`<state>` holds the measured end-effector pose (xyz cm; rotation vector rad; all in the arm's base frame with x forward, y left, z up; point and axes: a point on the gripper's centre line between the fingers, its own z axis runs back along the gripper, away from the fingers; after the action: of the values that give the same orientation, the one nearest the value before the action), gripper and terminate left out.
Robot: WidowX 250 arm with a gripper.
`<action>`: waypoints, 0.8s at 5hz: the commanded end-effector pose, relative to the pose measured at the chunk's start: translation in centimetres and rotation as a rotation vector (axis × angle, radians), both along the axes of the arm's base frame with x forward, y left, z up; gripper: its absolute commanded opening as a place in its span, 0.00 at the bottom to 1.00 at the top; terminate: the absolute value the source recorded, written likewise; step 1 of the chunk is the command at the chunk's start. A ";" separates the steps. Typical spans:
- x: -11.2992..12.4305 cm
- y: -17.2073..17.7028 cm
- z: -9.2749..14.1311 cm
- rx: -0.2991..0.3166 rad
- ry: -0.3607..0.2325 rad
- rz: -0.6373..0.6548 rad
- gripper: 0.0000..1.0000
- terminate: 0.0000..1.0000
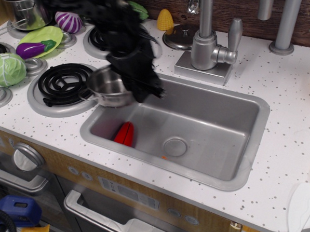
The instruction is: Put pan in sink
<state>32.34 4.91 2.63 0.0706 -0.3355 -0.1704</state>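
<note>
The black gripper [143, 85] is smeared by motion blur, so its fingers cannot be picked apart; it appears clamped on the right-hand rim of the pan [110, 87], but how wide the jaws stand cannot be read. The pan is a small shiny steel bowl held clear of the counter, hanging over the back-left corner of the sink [228, 172], partly above the rim and partly above the basin. Its right side is hidden behind the gripper and its side handles are too blurred to make out.

The sink is a grey rectangular basin set in the white speckled counter [283, 88], with a round drain [175, 146] near the middle of its floor. A red toy piece [126, 133] leans against the basin's left wall below the pan; its kind is not clear.

Toward the front-left edge of the bench, a black coil burner [65, 81] lies bare just left of the pan. Further left sit a green cabbage [6, 69] and a purple eggplant [31, 48] on a green plate [52, 34]. At the back-left corner a taller steel pot [29, 11] is cut off by the frame's top. Behind the sink stand a grey faucet [209, 38], a flat steel lid [179, 38] and a yellow corn [165, 19]. The arm hides most of the rear burner.
</note>
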 end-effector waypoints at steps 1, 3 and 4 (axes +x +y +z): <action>0.5 -2.7 0.5 0.004 -0.093 0.045 0.00 0.00; 1.1 -5.0 -1.4 -0.042 -0.136 0.076 0.00 0.00; 1.3 -5.4 -2.3 -0.057 -0.123 0.045 0.00 0.00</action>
<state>32.98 -0.83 -0.81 -0.0078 -0.4564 -0.1223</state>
